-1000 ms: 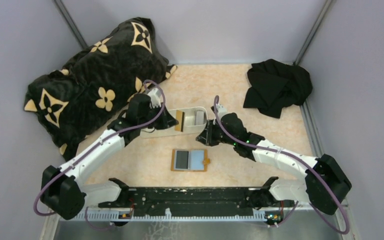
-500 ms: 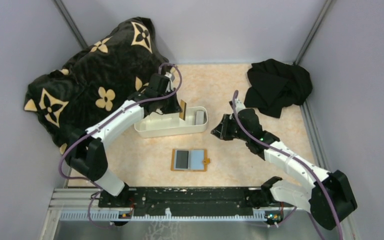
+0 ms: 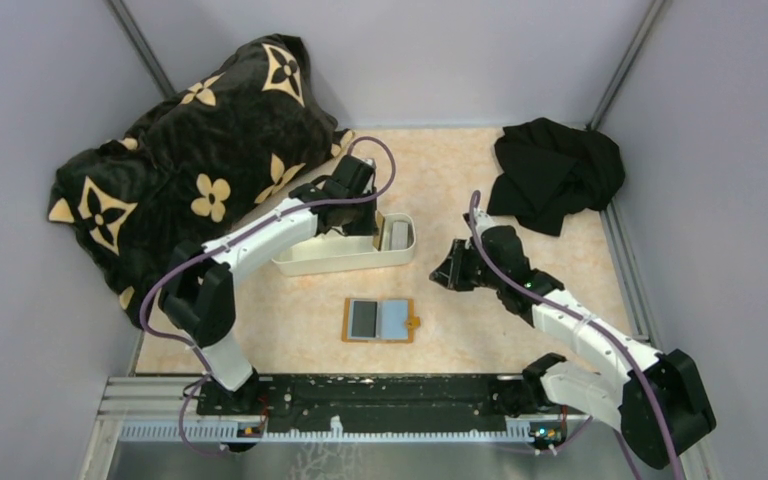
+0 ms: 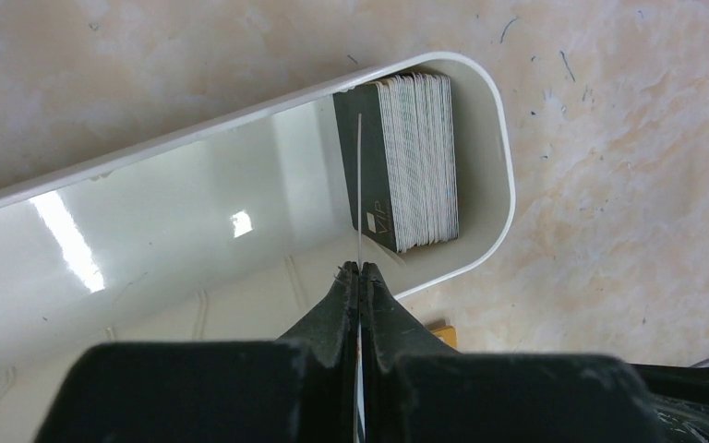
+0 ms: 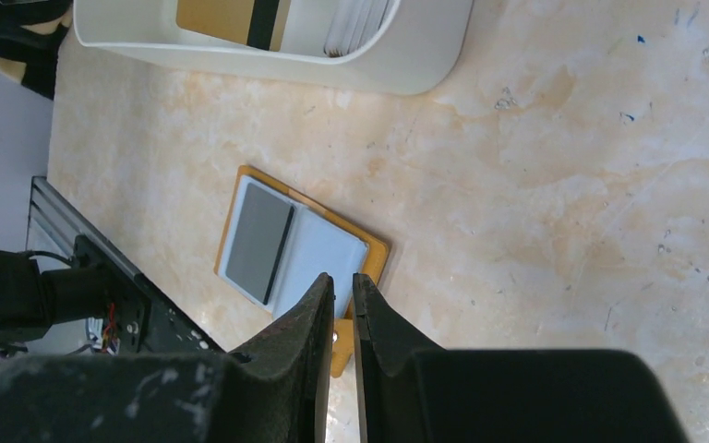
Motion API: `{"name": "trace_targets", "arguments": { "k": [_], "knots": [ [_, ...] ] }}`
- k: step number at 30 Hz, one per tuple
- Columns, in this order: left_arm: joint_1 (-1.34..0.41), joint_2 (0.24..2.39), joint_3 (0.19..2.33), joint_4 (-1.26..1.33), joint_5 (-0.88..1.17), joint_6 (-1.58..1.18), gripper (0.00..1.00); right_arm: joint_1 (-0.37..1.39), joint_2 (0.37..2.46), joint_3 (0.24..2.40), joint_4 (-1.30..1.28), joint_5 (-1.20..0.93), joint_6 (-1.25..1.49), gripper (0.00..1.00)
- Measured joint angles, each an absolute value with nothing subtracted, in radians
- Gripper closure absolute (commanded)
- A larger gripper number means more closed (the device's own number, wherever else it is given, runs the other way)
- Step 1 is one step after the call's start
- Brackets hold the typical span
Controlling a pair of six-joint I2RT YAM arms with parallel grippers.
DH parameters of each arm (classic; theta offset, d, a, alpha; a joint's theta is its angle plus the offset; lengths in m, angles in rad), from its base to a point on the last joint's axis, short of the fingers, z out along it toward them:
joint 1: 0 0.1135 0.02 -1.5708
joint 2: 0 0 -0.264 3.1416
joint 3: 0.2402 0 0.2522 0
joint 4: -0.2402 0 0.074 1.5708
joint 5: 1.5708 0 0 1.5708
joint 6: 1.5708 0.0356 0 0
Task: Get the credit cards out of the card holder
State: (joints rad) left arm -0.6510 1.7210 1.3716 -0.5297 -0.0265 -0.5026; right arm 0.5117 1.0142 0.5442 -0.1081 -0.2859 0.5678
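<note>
Left wrist view: my left claw (image 4: 359,269) pinches a credit card (image 4: 358,185) edge-on, card stack (image 4: 417,161) at one o'clock; right claw (image 5: 342,280) pressed together.

Even, diffuse overhead light; shadows kept soft and short.
A bright streak of glare is seen on the glossy inner wall of the white tray (image 4: 175,194). The left gripper (image 4: 360,269) and right gripper (image 5: 340,279) are rendered dark and slightly blurred near the lenses, while the tabletop (image 5: 535,185) is kept sharp.
</note>
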Motion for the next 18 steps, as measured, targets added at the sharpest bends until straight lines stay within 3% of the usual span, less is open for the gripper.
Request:
{"name": "trace_targets", "arguments": {
  "k": [18],
  "knots": [
    [-0.712, 1.833, 1.444, -0.573, -0.103, -0.508, 1.00, 0.492, 0.929, 0.456, -0.114, -0.311, 0.568, 0.86]
  ]
}}
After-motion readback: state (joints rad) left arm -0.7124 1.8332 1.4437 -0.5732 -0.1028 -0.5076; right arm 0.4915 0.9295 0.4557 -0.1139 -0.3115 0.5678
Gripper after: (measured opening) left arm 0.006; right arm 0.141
